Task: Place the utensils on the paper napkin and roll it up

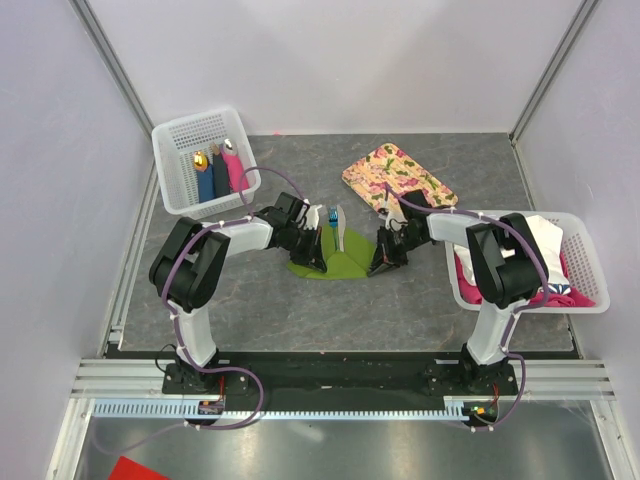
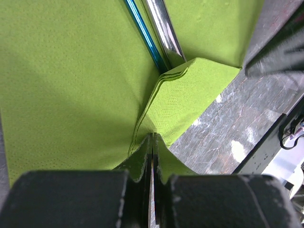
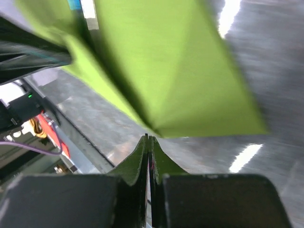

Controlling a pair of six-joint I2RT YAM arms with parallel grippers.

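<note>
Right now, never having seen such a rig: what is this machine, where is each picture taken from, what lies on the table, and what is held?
It is a left arm and a right arm bolted to a table's near edge. One picture looks down from behind them; the other two come from wrist cameras, each looking along its own pincer. On the table lie a green paper napkin, a floral tray, a left basket of bundles and a right basket of cloths. A blue utensil and a silvery utensil lie on the napkin, their ends under a folded flap. The left pincer is shut on the napkin's edge; the right pincer is shut and holds nothing, its tips just beside a corner.
</note>
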